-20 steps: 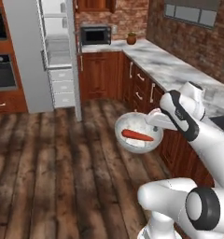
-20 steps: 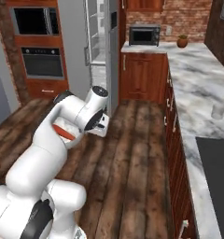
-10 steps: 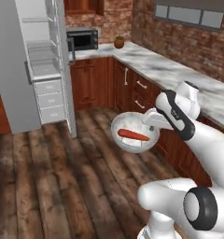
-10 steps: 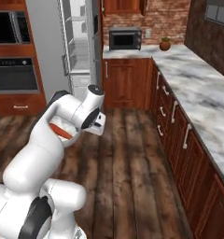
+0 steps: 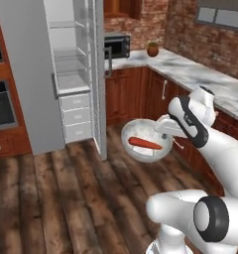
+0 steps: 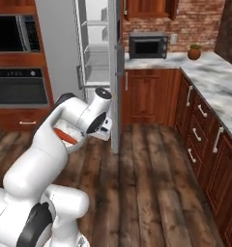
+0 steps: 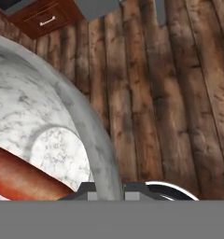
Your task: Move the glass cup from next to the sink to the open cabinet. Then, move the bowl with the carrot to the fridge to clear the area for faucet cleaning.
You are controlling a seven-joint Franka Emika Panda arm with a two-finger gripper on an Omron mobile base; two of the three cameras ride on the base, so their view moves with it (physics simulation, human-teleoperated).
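The tool (image 5: 163, 130) is pinching the right rim of the bowl (image 5: 145, 134), holding it in the air over the wooden floor (image 5: 51, 198), near the open fridge (image 5: 66, 69). In the left base view the carrot (image 5: 145, 144) is lying across the bowl; the right base view is hiding most of the bowl behind the arm. The hand view seems to show the rim running between the fingers.

Marbled glossy bowl (image 5: 141, 134); smooth carrot (image 5: 145, 144); rough plank floor (image 5: 56, 198) (matt wood).
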